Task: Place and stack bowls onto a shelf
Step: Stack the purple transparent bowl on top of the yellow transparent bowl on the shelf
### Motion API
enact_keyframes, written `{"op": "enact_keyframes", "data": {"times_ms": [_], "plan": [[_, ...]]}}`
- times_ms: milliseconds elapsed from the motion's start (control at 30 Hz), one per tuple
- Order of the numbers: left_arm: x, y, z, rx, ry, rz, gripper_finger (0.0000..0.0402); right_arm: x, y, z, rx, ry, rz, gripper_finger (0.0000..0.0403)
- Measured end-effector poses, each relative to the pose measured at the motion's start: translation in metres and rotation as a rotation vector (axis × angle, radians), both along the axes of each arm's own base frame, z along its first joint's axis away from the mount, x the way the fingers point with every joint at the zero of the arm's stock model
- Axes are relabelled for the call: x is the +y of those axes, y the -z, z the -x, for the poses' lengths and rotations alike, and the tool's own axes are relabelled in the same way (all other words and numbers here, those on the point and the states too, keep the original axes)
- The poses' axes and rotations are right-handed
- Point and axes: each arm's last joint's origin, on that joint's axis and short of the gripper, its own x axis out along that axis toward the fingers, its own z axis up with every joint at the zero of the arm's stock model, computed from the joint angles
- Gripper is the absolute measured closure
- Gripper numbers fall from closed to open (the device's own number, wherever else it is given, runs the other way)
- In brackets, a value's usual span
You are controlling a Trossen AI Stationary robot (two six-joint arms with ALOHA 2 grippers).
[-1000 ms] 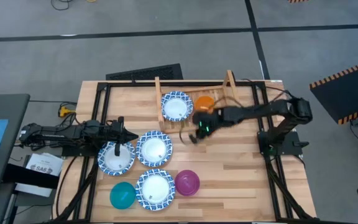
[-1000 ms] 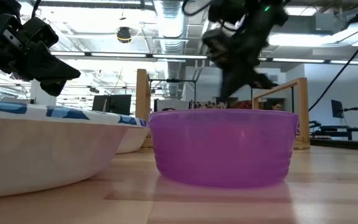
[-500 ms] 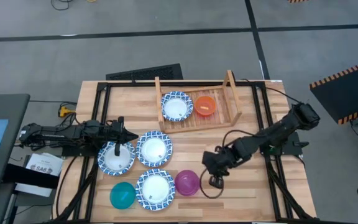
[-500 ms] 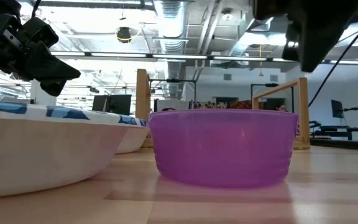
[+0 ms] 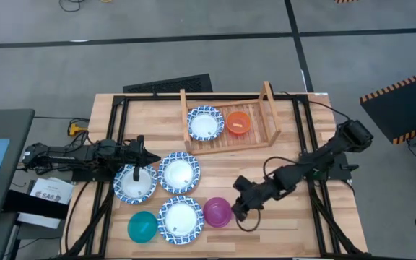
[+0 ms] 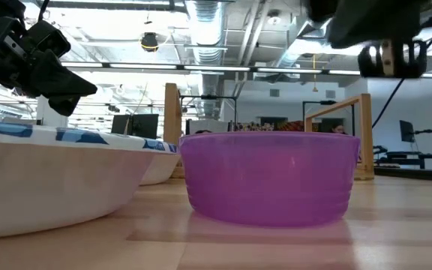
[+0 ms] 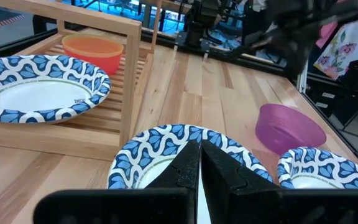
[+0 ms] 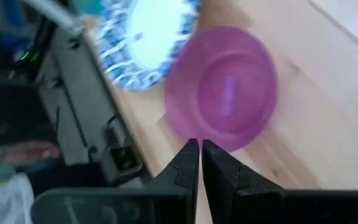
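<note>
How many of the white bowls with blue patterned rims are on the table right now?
4. One sits on the wooden shelf beside the orange bowl. Three are on the table's left. None appears hidden.

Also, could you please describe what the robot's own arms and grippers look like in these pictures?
Both arms are dark, nearly black, jointed links. The left gripper and right gripper each end in two slim black fingers with stepped inner faces. A black cable loops off the right arm, and a pale metal fitting shows on it in the low view.

Table [image 5: 280,155] and shelf [image 5: 255,136]: pale matt wood. Purple bowl [image 6: 268,176]: smooth translucent plastic. Patterned bowls [image 5: 179,173]: glossy.
</note>
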Motion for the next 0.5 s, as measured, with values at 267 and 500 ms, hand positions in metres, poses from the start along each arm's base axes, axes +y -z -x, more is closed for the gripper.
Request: {"op": "enact_keyframes", "data": {"times_ms": [267, 500], "plan": [[0.0, 0.0, 0.0, 0.0, 0.001, 0.0, 0.0401, -0.011, 0.002, -0.03, 0.13, 0.104, -0.092, 0.032], [0.0, 0.0, 0.0, 0.003, 0.001, 0.0, 0.0402, -0.011, 0.009, -0.053, 0.353, 0.063, 0.016, 0.0267]]}}
